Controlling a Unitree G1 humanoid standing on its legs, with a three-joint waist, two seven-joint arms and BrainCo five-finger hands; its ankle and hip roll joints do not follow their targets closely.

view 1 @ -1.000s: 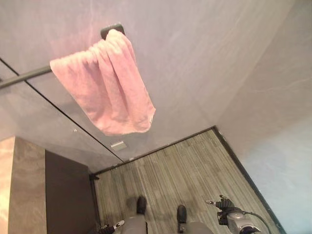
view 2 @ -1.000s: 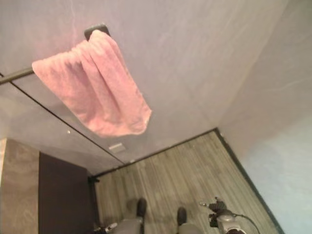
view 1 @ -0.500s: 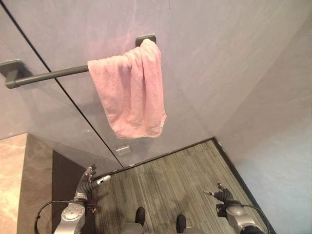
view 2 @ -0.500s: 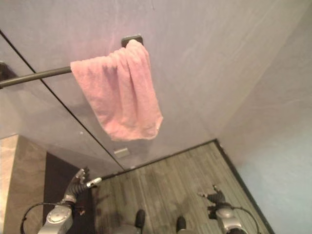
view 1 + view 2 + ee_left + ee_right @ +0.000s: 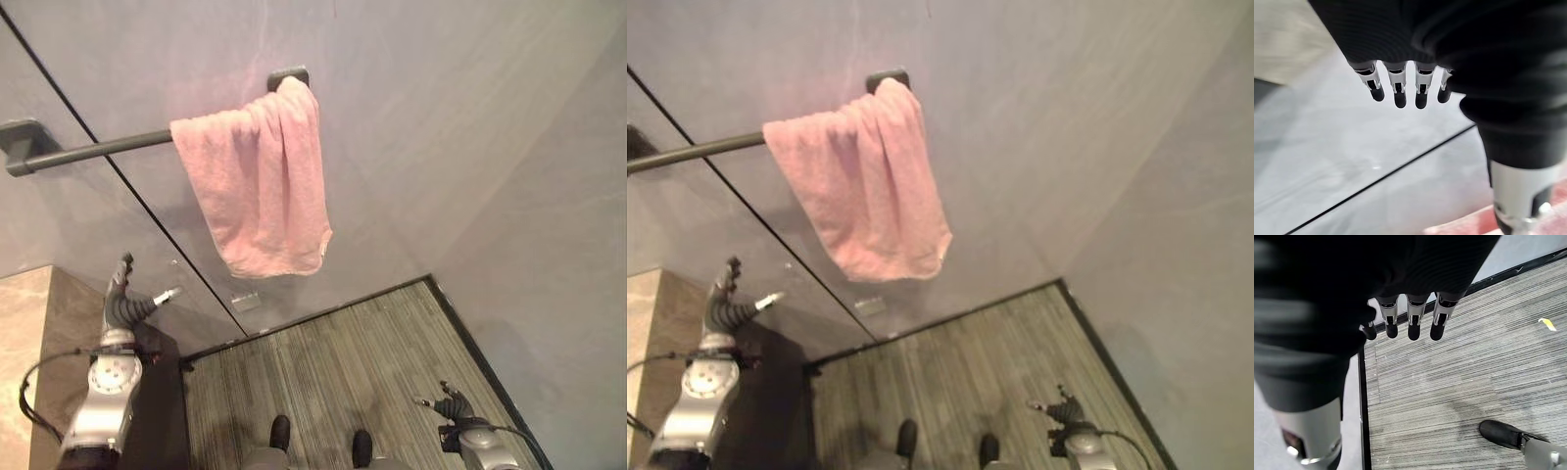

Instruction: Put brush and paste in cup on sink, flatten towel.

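A pink towel (image 5: 260, 186) hangs bunched on a dark wall bar (image 5: 98, 152), crowded against the bar's right bracket, one corner drooping low. My left hand (image 5: 122, 308) is raised at the lower left, below the bar and left of the towel, apart from it, fingers (image 5: 1399, 93) straight and open. A strip of the pink towel (image 5: 1459, 227) shows past its thumb in the left wrist view. My right hand (image 5: 451, 406) hangs low at the lower right over the floor, fingers (image 5: 1413, 323) relaxed and open, holding nothing.
A marble counter (image 5: 24, 343) with a dark side panel (image 5: 162, 411) stands at the left beside my left arm. A small plate (image 5: 245, 301) sits on the wall under the towel. Striped grey flooring (image 5: 343, 362) meets a wall at the right. A yellow scrap (image 5: 1546, 323) lies on the floor.
The camera swung so the whole bar came into view. My left arm has risen from near the floor to beside the counter, below the bar. My right hand has risen slightly.
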